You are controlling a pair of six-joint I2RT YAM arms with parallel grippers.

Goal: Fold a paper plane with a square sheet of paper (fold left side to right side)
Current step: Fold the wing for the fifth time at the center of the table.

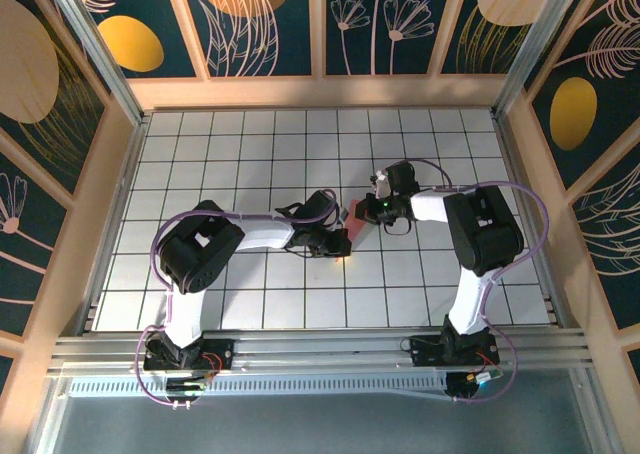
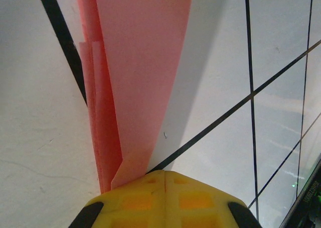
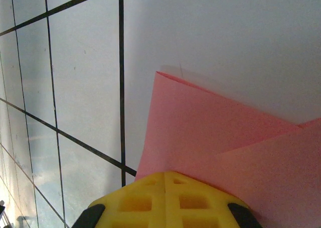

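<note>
Both the left hand [image 2: 163, 174] and right hand [image 3: 165, 175] press down on the creased paper plane [image 2: 145, 62] (plain salmon-pink).

**White Tiled Tabletop Stood Inside a Painted Enclosure**

The tabletop [image 1: 250, 144] was white and ruled into square tiles by thin dark lines. A pale wooden frame [image 1: 320, 92] ran along its far, left and right edges. Behind the frame rose dark teal panels [image 1: 260, 34] painted with golden ovals and outlined flowers and leaves. Silver metal rails [image 1: 320, 346] lay along the near edge, with a slotted strip [image 1: 300, 384] just beyond them.
</note>
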